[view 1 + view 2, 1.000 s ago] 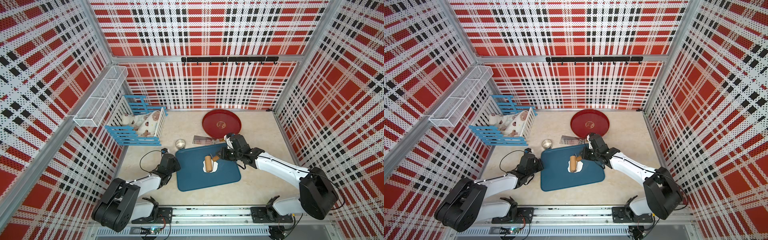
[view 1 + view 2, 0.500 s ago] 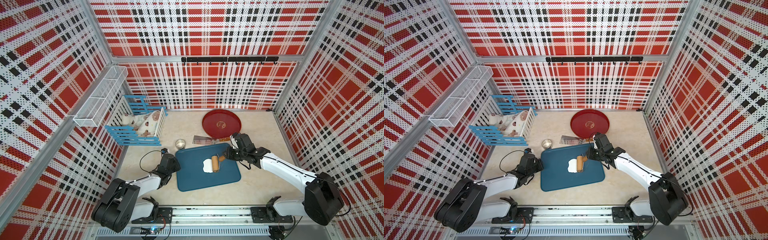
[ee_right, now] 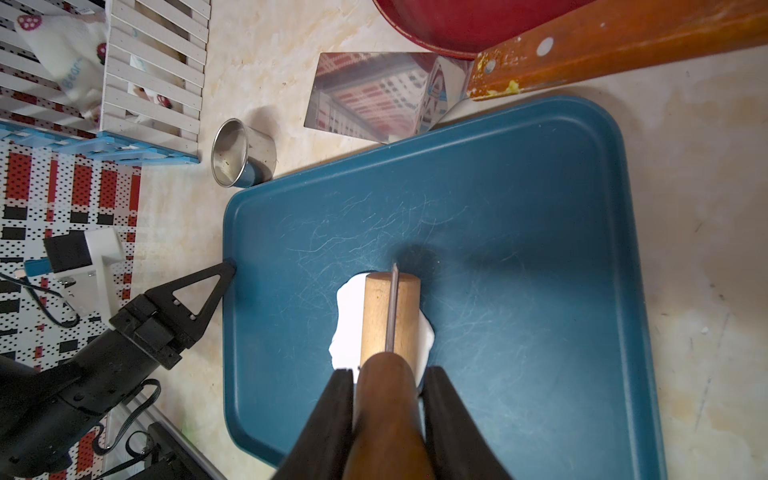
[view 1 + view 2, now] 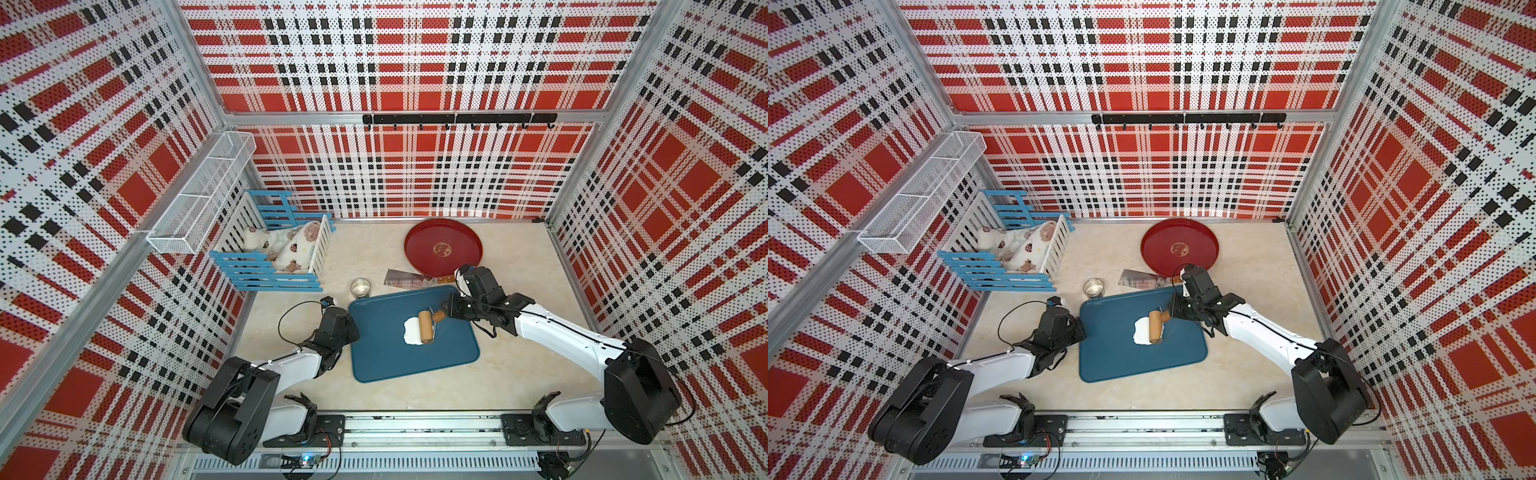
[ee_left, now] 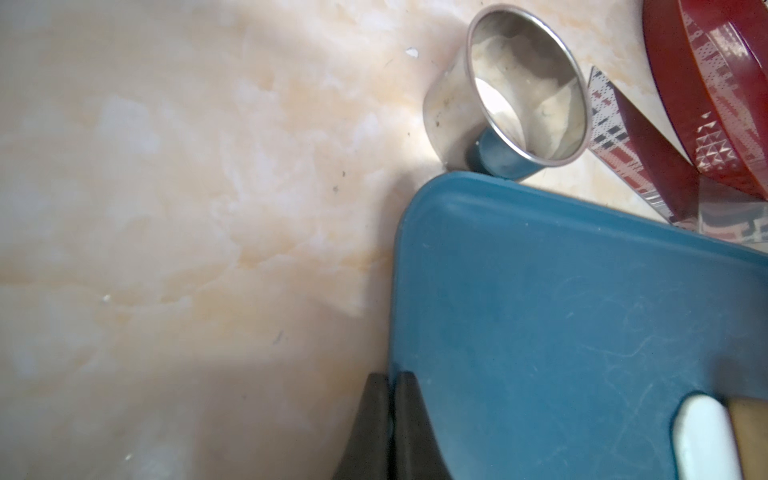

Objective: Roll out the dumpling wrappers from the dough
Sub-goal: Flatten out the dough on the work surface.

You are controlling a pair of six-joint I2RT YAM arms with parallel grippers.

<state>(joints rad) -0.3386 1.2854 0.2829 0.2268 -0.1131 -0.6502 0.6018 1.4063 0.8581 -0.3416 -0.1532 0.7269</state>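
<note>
- dough (image 4: 410,331) lies flat on blue tray (image 4: 386,361), under wooden roller (image 4: 425,328), just ahead of R gripper (image 3: 388,374) tips.
- tray holds dough + roller; steel cup (image 4: 360,287) upright just beside tray's corner, contents unclear; crib (image 4: 249,274) holds printed cushions.
- R jaws part-open, clamped on roller's handle.
- L gripper (image 5: 390,380) jaws closed, tips at tray's edge.

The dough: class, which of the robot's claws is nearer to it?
Right. The right claw grips the roller resting on the dough; the left claw sits closed at the rim of the blue tray, well apart from it.
</note>
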